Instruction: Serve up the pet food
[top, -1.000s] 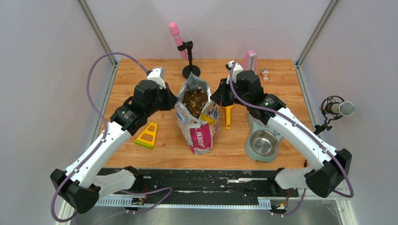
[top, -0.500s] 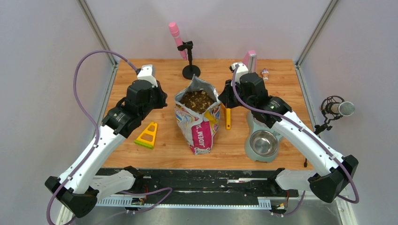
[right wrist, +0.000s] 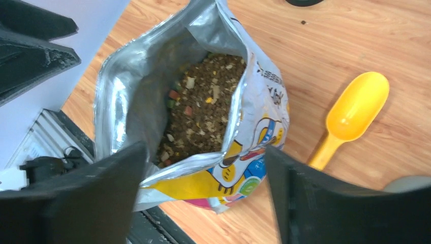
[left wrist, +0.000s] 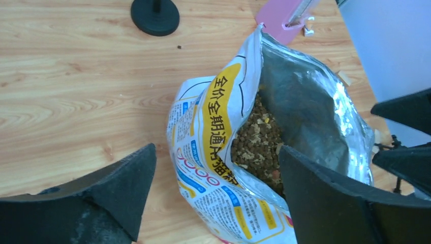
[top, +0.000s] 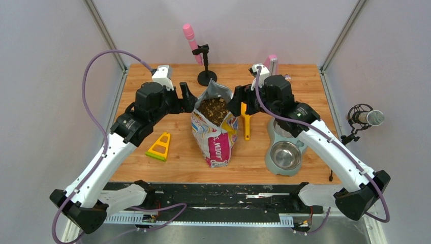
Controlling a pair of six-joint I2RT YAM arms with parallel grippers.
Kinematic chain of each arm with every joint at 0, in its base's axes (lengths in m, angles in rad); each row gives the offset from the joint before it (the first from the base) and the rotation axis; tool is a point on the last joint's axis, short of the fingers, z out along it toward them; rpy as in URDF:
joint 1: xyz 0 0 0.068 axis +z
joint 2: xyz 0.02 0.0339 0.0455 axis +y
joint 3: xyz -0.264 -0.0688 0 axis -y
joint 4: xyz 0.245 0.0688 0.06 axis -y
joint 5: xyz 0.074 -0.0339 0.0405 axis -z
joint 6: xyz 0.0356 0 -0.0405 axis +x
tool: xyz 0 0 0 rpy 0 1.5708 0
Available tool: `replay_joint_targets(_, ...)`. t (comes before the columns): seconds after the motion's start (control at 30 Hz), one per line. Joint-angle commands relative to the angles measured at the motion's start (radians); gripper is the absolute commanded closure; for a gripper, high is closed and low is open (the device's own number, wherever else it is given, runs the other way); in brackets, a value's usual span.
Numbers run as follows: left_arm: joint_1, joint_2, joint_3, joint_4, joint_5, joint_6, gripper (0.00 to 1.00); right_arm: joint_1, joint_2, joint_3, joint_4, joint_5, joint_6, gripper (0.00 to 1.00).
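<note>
Both pairs of fingers have let go of the bag's rim. The pet food (top: 213,108) sits in the open bag (top: 217,145) mid-counter (top: 167,170); your left fingers (top: 187,97) and right fingers (top: 237,101) flank its mouth, spread wide and holding nothing. "AIDEM" reads on its pink panel. A yellow scoop (top: 247,122) lies just right, with a steel bowl (top: 285,155) beyond.

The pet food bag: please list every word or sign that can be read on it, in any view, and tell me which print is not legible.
"AIDEM": white letters on the pink panel of the pet food bag, top view.
"全价全期通": black characters on the yellow band, left wrist view; the characters below them are creased and uncertain.
Small print on the bag's white face: too small to read.
Other things: no readable text.
</note>
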Motion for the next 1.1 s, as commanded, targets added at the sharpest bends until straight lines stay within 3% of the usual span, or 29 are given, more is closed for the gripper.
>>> replay_joint_targets(0.0,0.003,-0.041,0.011,0.061,0.0,-0.002,0.01,0.001,-0.031,0.047,0.06,0.045,0.05,0.0)
replay_joint_targets(0.27,0.003,-0.162,-0.063,-0.009,-0.309,-0.06,0.0,-0.018,-0.181,-0.119,0.066,0.328,0.142,0.0)
replay_joint_targets(0.37,0.003,-0.201,-0.137,-0.055,-0.464,-0.211,0.0,-0.065,-0.223,-0.214,0.064,0.307,0.19,0.0)
replay_joint_targets(0.47,0.003,-0.259,-0.209,-0.08,-0.476,-0.309,0.0,-0.096,-0.224,-0.314,0.074,0.266,0.2,0.0)
replay_joint_targets(0.53,0.003,-0.286,-0.251,-0.083,-0.463,-0.328,0.0,-0.099,-0.191,-0.359,0.09,0.278,0.199,0.0)
replay_joint_targets(0.67,0.003,-0.299,-0.25,-0.189,-0.568,-0.397,0.0,-0.1,-0.089,-0.443,0.2,0.249,0.217,0.02)
replay_joint_targets(0.87,0.003,-0.319,-0.238,-0.262,-0.575,-0.379,0.0,-0.1,0.136,-0.467,0.347,0.285,0.247,0.06)
replay_joint_targets(1.07,0.003,-0.323,-0.256,-0.331,-0.569,-0.397,0.0,-0.1,0.305,-0.457,0.49,0.247,0.192,0.21)
